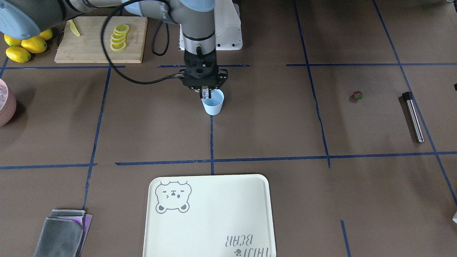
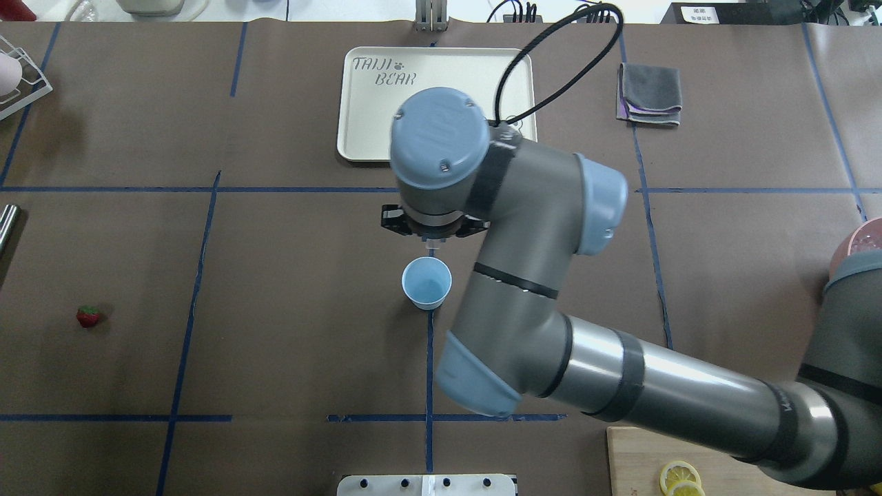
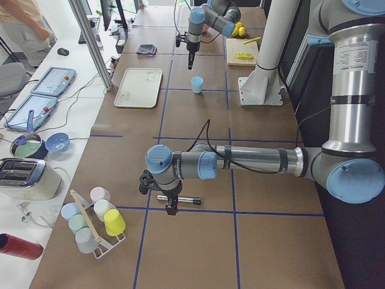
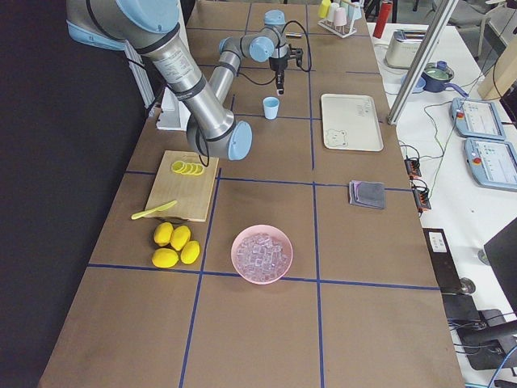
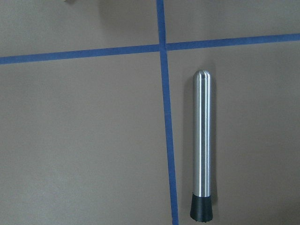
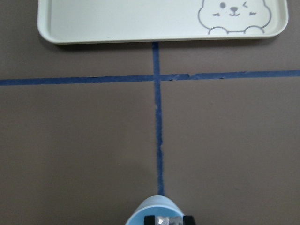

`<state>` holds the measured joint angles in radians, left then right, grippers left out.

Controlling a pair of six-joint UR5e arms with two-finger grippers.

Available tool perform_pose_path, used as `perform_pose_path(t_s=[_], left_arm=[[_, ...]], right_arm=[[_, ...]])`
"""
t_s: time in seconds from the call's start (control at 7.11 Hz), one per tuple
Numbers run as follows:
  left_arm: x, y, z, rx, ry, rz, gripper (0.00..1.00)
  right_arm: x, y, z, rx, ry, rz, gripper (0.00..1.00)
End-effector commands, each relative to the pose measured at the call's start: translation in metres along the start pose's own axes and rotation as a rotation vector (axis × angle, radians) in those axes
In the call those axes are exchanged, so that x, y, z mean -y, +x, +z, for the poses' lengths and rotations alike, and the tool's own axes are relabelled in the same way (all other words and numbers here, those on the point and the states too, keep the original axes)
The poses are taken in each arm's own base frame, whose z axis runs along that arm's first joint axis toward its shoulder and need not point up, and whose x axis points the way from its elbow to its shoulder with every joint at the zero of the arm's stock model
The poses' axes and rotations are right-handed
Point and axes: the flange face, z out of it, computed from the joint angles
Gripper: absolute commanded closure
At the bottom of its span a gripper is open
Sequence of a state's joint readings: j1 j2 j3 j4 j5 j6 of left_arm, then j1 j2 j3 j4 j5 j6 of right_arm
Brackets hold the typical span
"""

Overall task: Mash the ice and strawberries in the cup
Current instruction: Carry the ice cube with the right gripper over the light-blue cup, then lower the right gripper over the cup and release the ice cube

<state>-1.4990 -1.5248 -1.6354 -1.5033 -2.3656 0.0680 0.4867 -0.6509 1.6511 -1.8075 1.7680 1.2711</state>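
The light blue cup stands upright at the table's middle and also shows from overhead. My right gripper hangs just over the cup's rim, shut on a small glassy ice cube. More ice fills the pink bowl. The strawberry lies alone on the table, far from the cup. My left gripper hovers above a steel muddler. I cannot tell whether it is open or shut.
A cream bear tray lies beyond the cup. A cutting board holds lemon slices, with whole lemons beside it. A folded grey cloth lies near the tray. A rack of cups stands at the table's left end.
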Motion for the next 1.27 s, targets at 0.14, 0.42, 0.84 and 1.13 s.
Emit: perform_pose_path(t_s=[0.14, 0.42, 0.84, 1.13], left_arm=[[0.0, 0.0, 0.0, -0.001, -0.001, -0.002, 0.0], [0.001, 0.002, 0.003, 0.0, -0.007, 0.004, 0.0], [0.001, 0.002, 0.003, 0.0, -0.007, 0.004, 0.0], [0.001, 0.002, 0.003, -0.001, -0.007, 0.004, 0.0]], right_arm=[[-0.023, -0.022, 0.034, -0.057, -0.017, 0.012, 0.99], [-0.024, -0.01, 0.046, -0.077, -0.022, 0.015, 0.98], [-0.026, -0.005, 0.051, -0.081, -0.026, 0.015, 0.73], [-0.03, -0.002, 0.052, -0.087, 0.011, 0.005, 0.01]])
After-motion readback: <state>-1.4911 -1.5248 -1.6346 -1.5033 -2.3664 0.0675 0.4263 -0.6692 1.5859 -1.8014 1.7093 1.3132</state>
